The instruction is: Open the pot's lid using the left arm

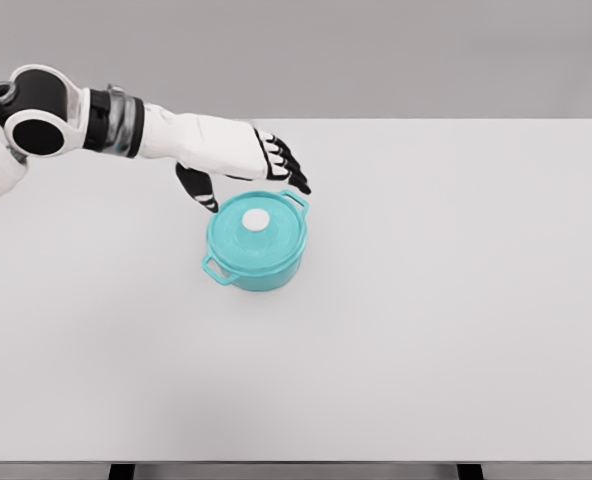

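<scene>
A teal pot (256,248) with two side handles stands on the white table (426,300), left of the middle. Its teal lid (257,226) is seated on top, with a white round knob (257,219) at the centre. My left hand (251,178) hovers just behind and above the pot's far rim. Its black fingers (288,165) are spread over the far handle and the thumb (198,188) hangs down at the left. Nothing is in the hand and it is not touching the knob.
The white table top stretches wide around the pot, with its front edge near the picture's bottom and a grey wall behind.
</scene>
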